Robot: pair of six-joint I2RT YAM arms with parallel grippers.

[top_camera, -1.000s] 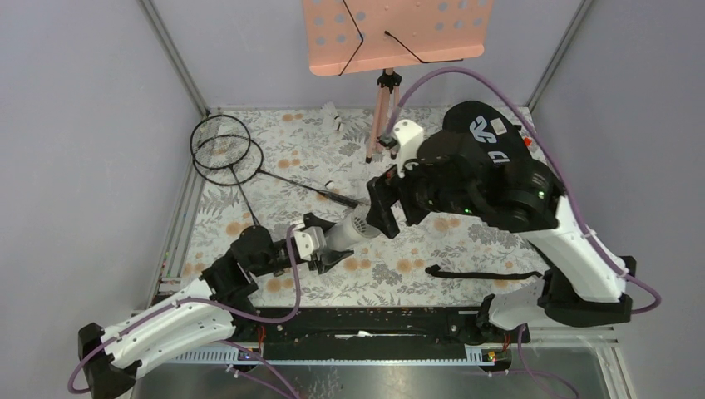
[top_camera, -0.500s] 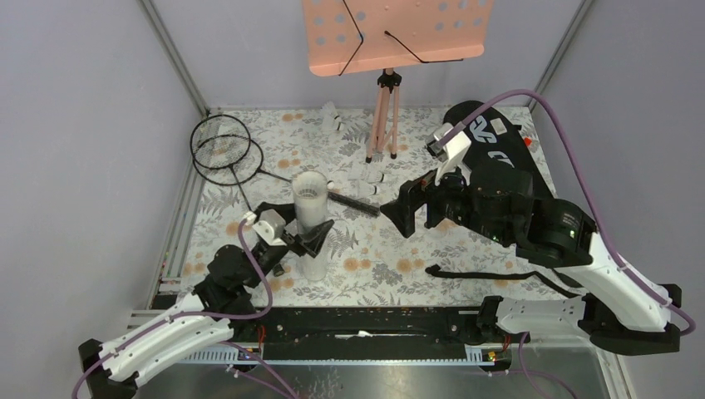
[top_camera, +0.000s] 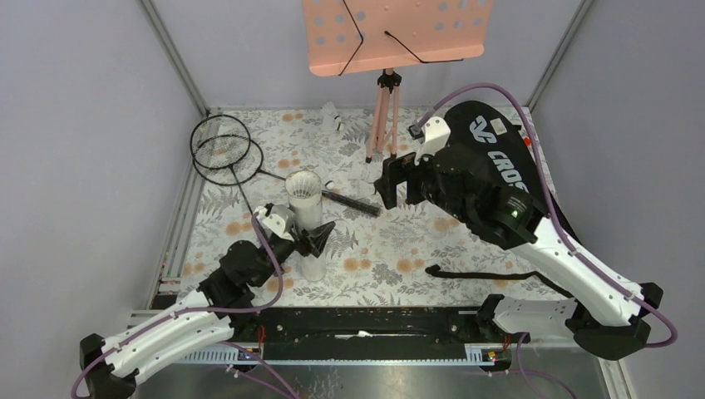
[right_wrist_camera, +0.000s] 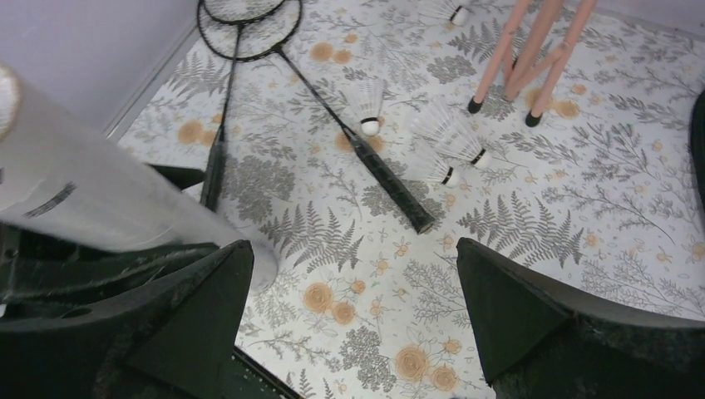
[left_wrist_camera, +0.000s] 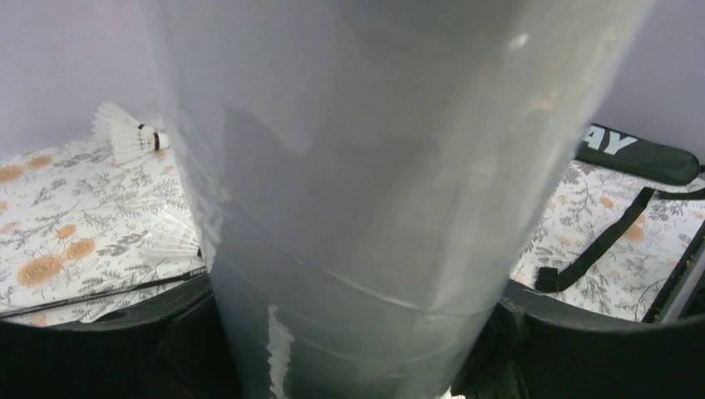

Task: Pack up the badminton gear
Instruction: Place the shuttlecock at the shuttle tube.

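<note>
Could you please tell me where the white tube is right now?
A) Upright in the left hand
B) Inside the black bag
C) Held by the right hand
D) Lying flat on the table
A: the tube stands upright, with the left hand around its middle, while the right hand is open and holds nothing.

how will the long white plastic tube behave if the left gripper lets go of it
The long white plastic tube stands upright, tall over a narrow base, so it would probably tip easily without the left gripper around it. Being round, it would likely roll once down. Its translucent wall suggests it is light and may dent under squeezing.
</note>
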